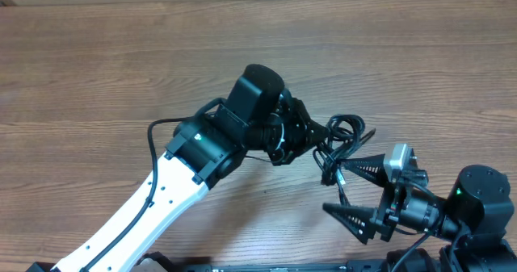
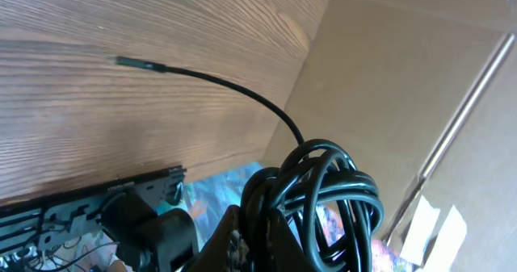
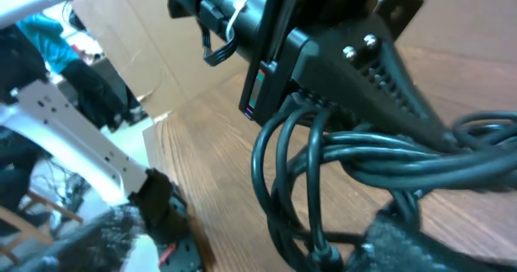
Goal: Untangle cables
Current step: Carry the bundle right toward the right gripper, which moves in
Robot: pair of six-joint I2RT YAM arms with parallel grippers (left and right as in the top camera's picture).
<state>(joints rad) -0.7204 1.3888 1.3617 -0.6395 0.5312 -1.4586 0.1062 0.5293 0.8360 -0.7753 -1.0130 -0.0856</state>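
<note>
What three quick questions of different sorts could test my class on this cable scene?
1. True or false: the left gripper is shut on the cables.
2. The right gripper is: A) open, close to the cables; B) shut on the cables; C) out of view.
3. In the left wrist view, how many plug ends stick out free of the coil?
Key: 1 true; 2 A; 3 one.
</note>
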